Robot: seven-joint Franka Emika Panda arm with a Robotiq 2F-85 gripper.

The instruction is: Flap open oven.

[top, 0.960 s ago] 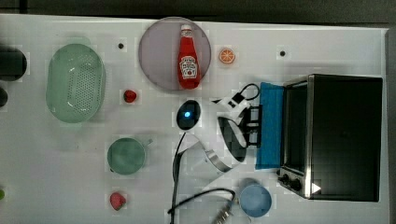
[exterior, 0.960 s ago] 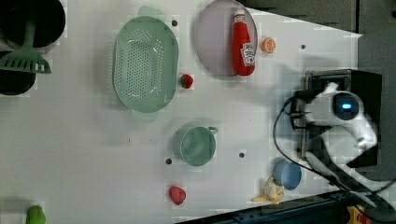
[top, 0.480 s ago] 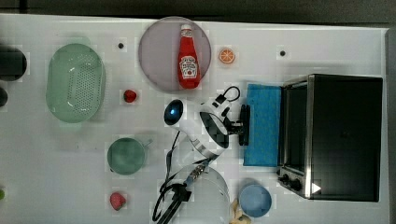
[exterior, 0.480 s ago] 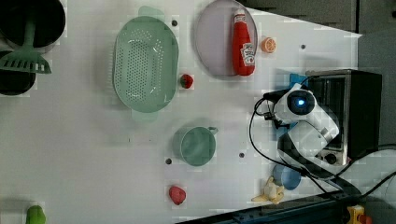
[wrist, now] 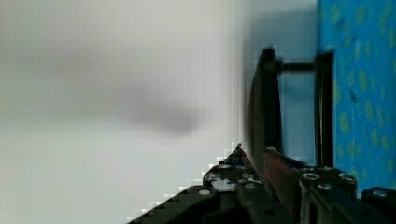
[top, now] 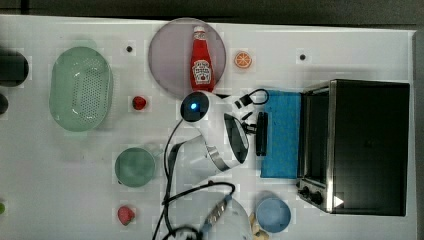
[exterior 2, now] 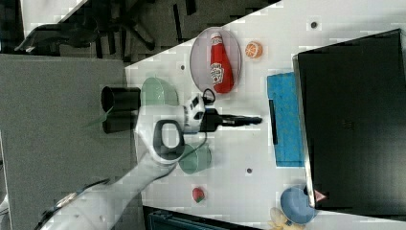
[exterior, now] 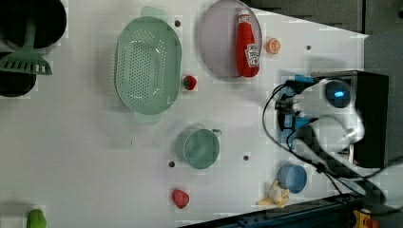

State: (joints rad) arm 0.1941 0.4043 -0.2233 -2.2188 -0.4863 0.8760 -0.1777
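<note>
Now the oven [top: 370,145] sits at the top view's right end of the white counter [top: 60,175]. Its black top faces up. Its blue glass door [top: 282,132] is down flat on the counter, sticking out toward the top view's left. The dark bar handle [top: 261,134] runs along the far edge of the door. Two dark knobs [top: 309,194] sit on the silver front, near the top view's bottom.

The robot's gripper [exterior 2: 249,120] is just beside the handle, on the side away from the oven. In the right view there is a small gap between the gripper's tip and the handle, so it holds nothing. The fingers [wrist: 261,116] are only a little way apart, seen right by the handle in the wrist view.

A ketchup bottle [top: 201,62] lies on a round grey plate [top: 167,55]. An orange slice [top: 243,60] lies near the plate. A green strainer [top: 80,89] sits at the top view's left. A green cup [top: 135,167] stands near the middle. A blue bowl [top: 273,215] sits close to the oven's knobs. Two small red fruits [top: 139,103] lie on the counter, well apart.
</note>
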